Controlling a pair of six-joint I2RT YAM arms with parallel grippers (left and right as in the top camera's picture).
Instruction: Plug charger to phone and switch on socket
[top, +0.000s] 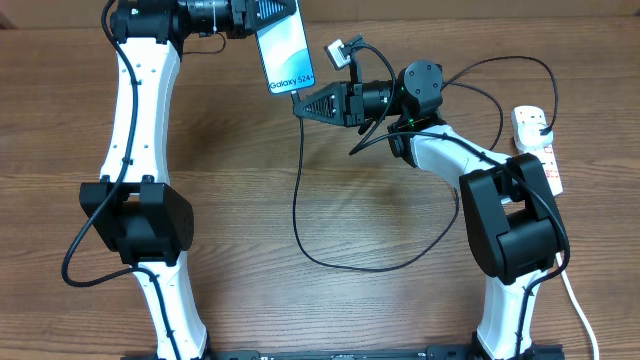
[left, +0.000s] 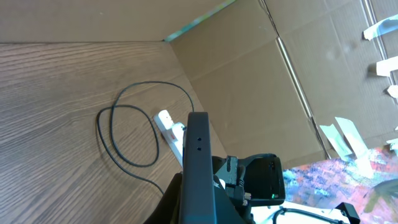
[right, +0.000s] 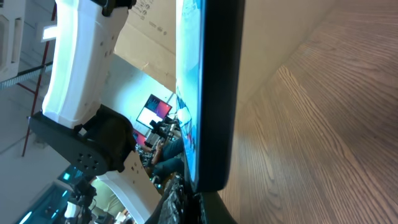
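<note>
The phone (top: 285, 52) hangs above the back of the table, its light-blue "Galaxy S24" screen facing up. My left gripper (top: 278, 18) is shut on its top end. In the left wrist view the phone (left: 198, 163) shows edge-on as a dark slab. My right gripper (top: 299, 103) is shut on the charger's connector tip, pressed against the phone's lower edge (right: 214, 183). The tip itself is hidden between the fingers (right: 186, 208). The charger cable (top: 296, 190) drops from there, loops over the table and runs to the white socket (top: 545, 160) at the right edge.
The socket's thick white cord (top: 575, 300) trails down the right side past the right arm's base (top: 510, 225). The left arm's base (top: 244, 353) stands at front left. A cardboard wall (left: 249, 68) rises behind the table. In the left wrist view the socket (left: 169, 127) lies by the cable loop (left: 124, 109).
</note>
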